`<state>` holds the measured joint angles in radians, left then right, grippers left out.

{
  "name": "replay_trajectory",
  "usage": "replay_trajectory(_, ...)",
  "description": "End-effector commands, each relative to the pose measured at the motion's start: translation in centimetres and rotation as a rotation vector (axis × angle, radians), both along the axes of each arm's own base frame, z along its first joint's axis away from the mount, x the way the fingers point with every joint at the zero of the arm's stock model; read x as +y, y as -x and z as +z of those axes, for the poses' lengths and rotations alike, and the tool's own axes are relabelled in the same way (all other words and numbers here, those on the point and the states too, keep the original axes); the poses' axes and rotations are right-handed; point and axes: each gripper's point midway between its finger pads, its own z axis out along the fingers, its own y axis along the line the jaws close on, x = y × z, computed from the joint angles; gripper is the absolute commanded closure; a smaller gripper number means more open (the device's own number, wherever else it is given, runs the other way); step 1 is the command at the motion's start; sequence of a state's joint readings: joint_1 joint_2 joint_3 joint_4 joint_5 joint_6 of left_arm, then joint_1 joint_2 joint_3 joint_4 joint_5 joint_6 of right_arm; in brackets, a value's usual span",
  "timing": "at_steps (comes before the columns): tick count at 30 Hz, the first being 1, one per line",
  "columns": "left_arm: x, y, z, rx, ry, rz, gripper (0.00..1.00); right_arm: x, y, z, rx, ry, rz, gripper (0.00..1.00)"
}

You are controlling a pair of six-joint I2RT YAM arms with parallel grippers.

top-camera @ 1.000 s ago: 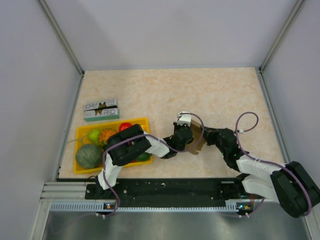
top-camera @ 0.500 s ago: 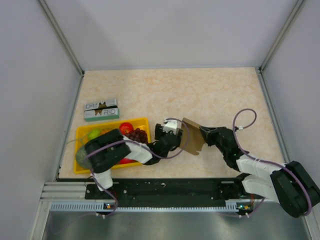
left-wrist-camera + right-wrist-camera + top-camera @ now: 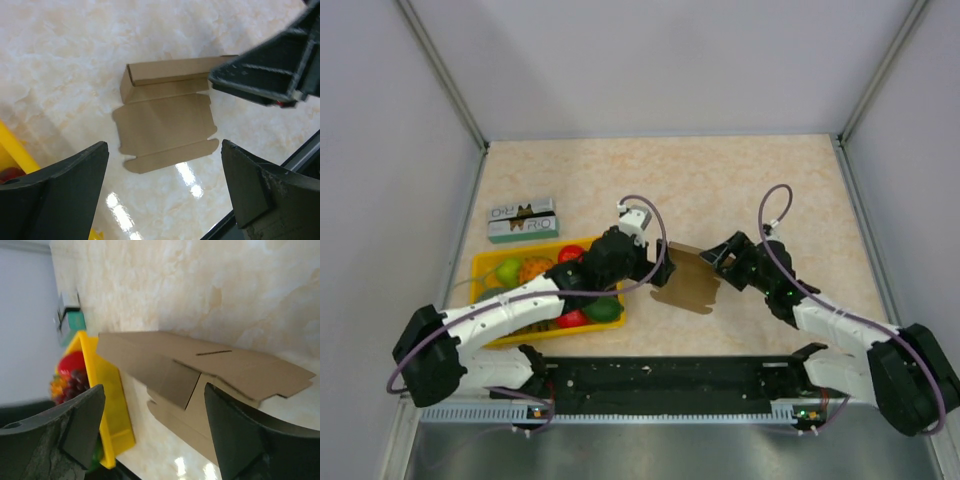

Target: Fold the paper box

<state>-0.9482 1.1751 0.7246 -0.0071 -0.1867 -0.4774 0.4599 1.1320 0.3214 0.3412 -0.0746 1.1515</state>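
STEP: mid-fold, one wall raised | paper box [image 3: 686,287] lies free on table [image 3: 770,180] between both arms | left gripper [image 3: 660,264] spread wide, empty | right gripper [image 3: 717,256] spread, empty | NEXT: probably regrasp a flat flap and fold it upright.

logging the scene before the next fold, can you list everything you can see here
paper box: one, brown, partly folded, lying on the table between the two grippers
tray: one, yellow, near left of the table
fruit: several, green, orange and red, in the tray
carton: one, green and white, printed, just beyond the tray
table: one, beige marbled top
left gripper: one, black, open, above the box, holding nothing
right gripper: one, black, open, at the box's right end, holding nothing
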Motion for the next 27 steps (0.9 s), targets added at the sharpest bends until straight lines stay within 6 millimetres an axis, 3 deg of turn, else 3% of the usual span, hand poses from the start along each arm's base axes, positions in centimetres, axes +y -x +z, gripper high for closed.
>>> replay_trajectory(1, 0.1, -1.8, 1.0, 0.116, -0.037, -0.081, 0.02, -1.2, 2.3, 1.5, -0.082, 0.218, 0.179, 0.13)
replay_trajectory(3, 0.5, -3.9, 0.5, 0.138, -0.042, -0.070, 0.02, -1.8, 2.6, 3.1, -0.127, 0.273, 0.228, 0.10)
replay_trajectory(4, 0.1, -5.2, 1.6, 0.113, -0.034, -0.065, 0.02, -2.1, 2.9, 3.3, -0.126, 0.292, 0.238, 0.10)
replay_trajectory(5, 0.1, -6.1, 1.5, 0.111, -0.048, -0.060, 0.02, -2.7, 3.7, 3.0, -0.117, 0.340, 0.269, 0.09)
replay_trajectory(6, 0.3, -7.3, -0.5, 0.141, -0.100, -0.061, 0.03, -2.6, 4.0, 4.2, -0.159, 0.340, 0.294, 0.09)
replay_trajectory(7, -0.1, -8.4, 0.0, 0.151, -0.111, -0.069, 0.04, -2.9, 4.4, 4.3, -0.163, 0.355, 0.309, 0.09)
replay_trajectory(8, -0.2, -9.1, -0.7, 0.183, -0.121, -0.067, 0.06, -3.4, 4.8, 4.0, -0.154, 0.384, 0.326, 0.09)
replay_trajectory(9, 0.3, -10.1, -3.1, 0.253, -0.144, -0.057, 0.08, -3.3, 5.1, 4.2, -0.158, 0.378, 0.346, 0.09)
replay_trajectory(10, -0.8, -9.9, -2.7, 0.291, -0.095, -0.118, 0.15, -3.4, 5.3, 4.3, -0.159, 0.367, 0.352, 0.09)
replay_trajectory(12, -1.0, -10.9, -3.8, 0.321, -0.050, -0.107, 0.18, -4.2, 5.2, 4.1, -0.120, 0.336, 0.315, 0.13)
replay_trajectory(16, -1.5, -11.1, -5.5, 0.327, -0.029, -0.127, 0.12, -6.1, 4.4, 3.7, -0.100, 0.344, 0.252, 0.13)
replay_trajectory(19, -1.6, -10.7, -7.4, 0.373, -0.034, -0.131, 0.14, -7.0, 3.1, 3.7, -0.098, 0.376, 0.251, 0.13)
replay_trajectory(21, -1.8, -10.7, -7.6, 0.365, -0.015, -0.135, 0.19, -7.6, 2.3, 3.9, -0.112, 0.429, 0.244, 0.13)
replay_trajectory(27, 0.8, -9.5, -10.4, 0.361, -0.070, -0.052, 0.30, -6.5, 1.3, 3.2, -0.130, 0.377, 0.269, 0.19)
